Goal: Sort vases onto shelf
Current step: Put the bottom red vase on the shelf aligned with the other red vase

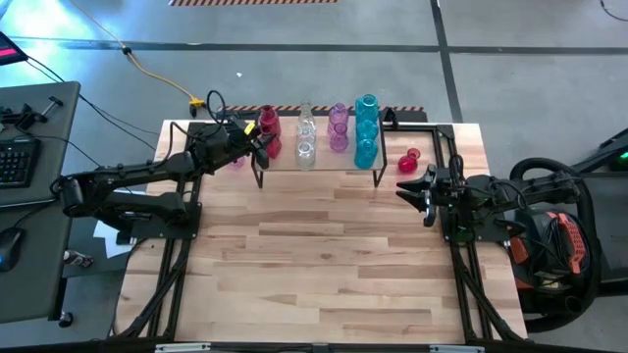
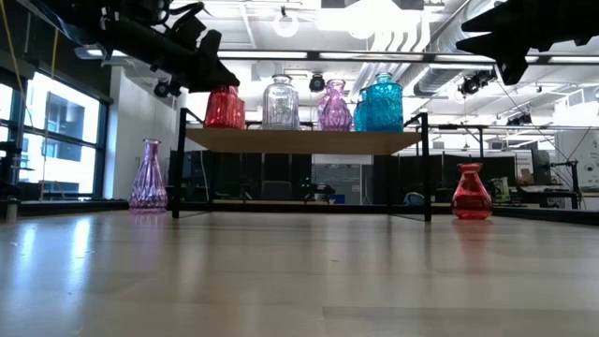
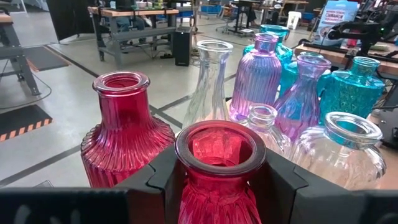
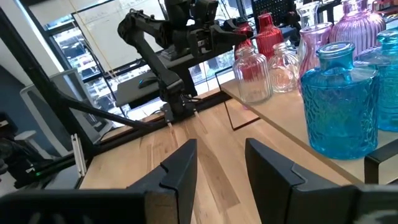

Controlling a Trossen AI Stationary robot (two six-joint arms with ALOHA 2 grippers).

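Observation:
The shelf [image 1: 329,163] stands at the table's far side and carries red, clear, purple and teal vases. My left gripper [image 1: 259,137] is at the shelf's left end, shut on a red vase [image 3: 219,155]. Just beyond it on the shelf stands a second red vase [image 3: 124,134]. Two vases stand on their bases on the table: a purple vase [image 2: 148,176] left of the shelf and a red vase [image 1: 408,160] right of it. My right gripper [image 1: 414,190] hovers open and holds nothing, near the table's right edge, on the near side of that red vase. My left gripper pinches the red vase just below its rim [image 3: 217,186], one finger [image 3: 158,177] on each side. The fingers reach in nearly level from the table's left. The vase is upright. In the low view its base seems to stand on the shelf top [image 2: 309,140].
Clear vases [image 3: 211,87], purple vases [image 3: 258,78] and teal vases [image 3: 351,90] crowd the shelf right beside the held one. The plank table [image 1: 324,265] stretches toward the near edge. A desk with a keyboard [image 1: 20,162] stands off to the left.

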